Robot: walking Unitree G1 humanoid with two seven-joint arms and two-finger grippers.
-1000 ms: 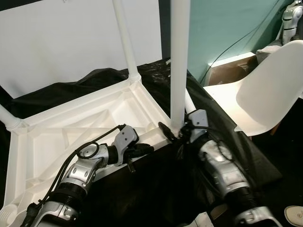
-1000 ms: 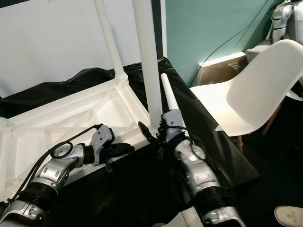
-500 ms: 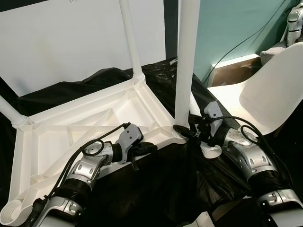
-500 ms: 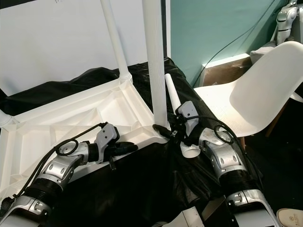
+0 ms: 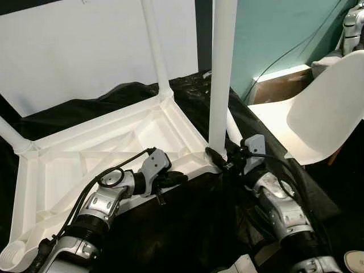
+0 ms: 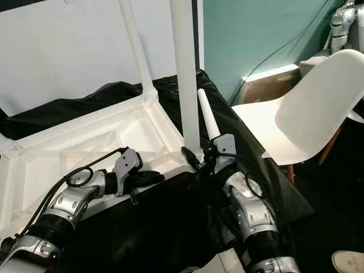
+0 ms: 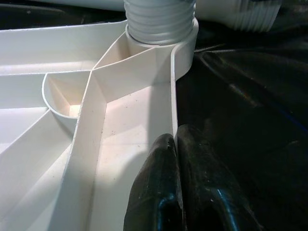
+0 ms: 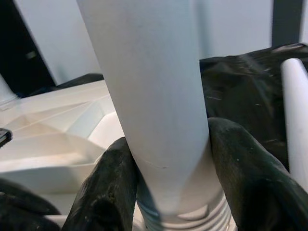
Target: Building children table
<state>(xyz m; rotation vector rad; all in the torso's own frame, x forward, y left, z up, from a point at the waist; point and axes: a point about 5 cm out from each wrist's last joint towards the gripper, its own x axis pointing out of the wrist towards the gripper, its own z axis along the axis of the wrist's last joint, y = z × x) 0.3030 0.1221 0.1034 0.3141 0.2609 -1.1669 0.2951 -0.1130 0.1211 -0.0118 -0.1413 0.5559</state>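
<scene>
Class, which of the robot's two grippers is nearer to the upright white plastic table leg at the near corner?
Right. The right gripper clasps the upright white plastic table leg at its base; the left gripper pinches the upturned white tabletop's rim, short of that corner.

White chair (image 5: pixel 327 108) probably close beside right arm.
</scene>
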